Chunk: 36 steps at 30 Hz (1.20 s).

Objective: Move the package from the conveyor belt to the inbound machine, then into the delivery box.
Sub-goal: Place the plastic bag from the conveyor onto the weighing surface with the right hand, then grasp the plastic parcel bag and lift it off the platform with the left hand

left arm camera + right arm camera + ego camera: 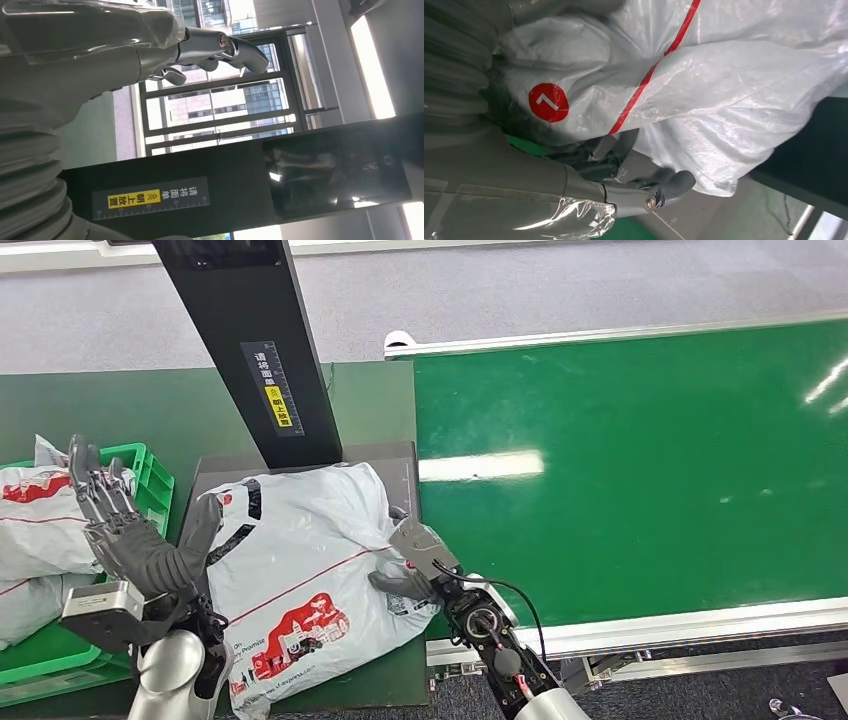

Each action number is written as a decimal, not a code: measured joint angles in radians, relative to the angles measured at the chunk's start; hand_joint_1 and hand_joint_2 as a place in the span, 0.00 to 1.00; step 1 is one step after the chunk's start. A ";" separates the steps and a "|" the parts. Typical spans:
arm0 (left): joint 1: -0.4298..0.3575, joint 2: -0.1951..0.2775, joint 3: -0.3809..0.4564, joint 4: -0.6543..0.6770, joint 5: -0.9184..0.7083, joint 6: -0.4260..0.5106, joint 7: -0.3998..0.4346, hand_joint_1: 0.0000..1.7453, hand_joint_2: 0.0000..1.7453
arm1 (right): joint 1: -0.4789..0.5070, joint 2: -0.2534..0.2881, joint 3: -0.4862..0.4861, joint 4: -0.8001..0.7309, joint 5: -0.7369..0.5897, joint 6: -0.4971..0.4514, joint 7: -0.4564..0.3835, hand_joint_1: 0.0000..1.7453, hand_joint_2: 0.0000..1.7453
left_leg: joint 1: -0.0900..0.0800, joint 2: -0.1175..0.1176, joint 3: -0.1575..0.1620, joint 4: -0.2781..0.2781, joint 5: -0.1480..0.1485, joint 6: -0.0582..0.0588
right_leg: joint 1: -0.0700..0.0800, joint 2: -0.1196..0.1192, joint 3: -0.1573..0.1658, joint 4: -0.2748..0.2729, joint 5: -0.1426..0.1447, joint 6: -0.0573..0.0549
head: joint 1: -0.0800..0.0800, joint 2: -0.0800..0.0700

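The package, a white-grey plastic mailer bag with red print and a thin red line across it (300, 570), lies flat on the dark plate of the inbound machine (400, 462), under the black slanted scanner post with a yellow label (250, 340). Its long axis goes from the post down toward the robot, a little slanted, and its lower end hangs near the front edge of the plate.

The right hand (412, 565) is at the right edge of the bag, on the side of the green conveyor belt (640, 470). In the right wrist view the fingers (624, 155) press into the bag and the plastic is wrinkled around them, but I cannot tell if they really pinch it or only touch it.

The left hand (125, 535) stands up at the left edge of the bag, fingers spread and straight, holding nothing; it seems just beside the bag, perhaps touching its edge.

The green plastic delivery box (150, 480) is left of the machine, with other white bags (40, 520) already inside. So the bag must travel to the left. The left hand is between the bag and the box and nearer to the box, so I judge the next move needs both hands, one at each long side.
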<state>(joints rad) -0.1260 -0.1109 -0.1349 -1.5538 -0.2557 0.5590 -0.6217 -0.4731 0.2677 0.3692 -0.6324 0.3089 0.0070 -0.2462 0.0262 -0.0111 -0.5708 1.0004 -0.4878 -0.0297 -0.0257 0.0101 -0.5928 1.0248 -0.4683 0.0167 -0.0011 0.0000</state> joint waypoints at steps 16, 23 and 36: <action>0.065 0.004 0.008 -0.024 -0.198 -0.049 0.123 0.00 1.00 | 0.166 -0.046 -0.087 -0.489 -0.015 -0.290 -0.151 0.00 1.00 | 0.000 0.000 -0.001 0.000 0.000 0.000 | 0.000 0.000 -0.001 -0.001 0.000 0.000 | 0.000 0.000; 0.066 0.012 0.019 0.021 -0.324 -0.068 0.185 0.00 1.00 | 0.289 -0.070 -0.174 -0.822 -0.064 -0.338 -0.222 0.00 1.00 | 0.000 0.003 0.000 0.000 -0.001 0.000 | 0.000 0.003 -0.001 -0.001 0.000 0.000 | 0.000 0.000; 0.067 0.036 0.043 0.101 -0.610 -0.282 0.381 0.00 1.00 | 0.386 -0.090 -0.235 -1.049 -0.103 -0.400 -0.306 0.00 1.00 | 0.000 0.002 0.000 0.000 -0.001 0.000 | 0.000 0.002 -0.001 -0.001 0.000 0.000 | 0.000 0.000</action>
<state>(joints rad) -0.0588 -0.0754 -0.0919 -1.4530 -0.8653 0.2765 -0.2403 -0.0872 0.1776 0.1345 -1.6817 0.2059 -0.3928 -0.5520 0.0260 -0.0094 -0.5706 1.0004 -0.4891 -0.0300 -0.0259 0.0120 -0.5934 1.0241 -0.4683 0.0167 -0.0010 0.0000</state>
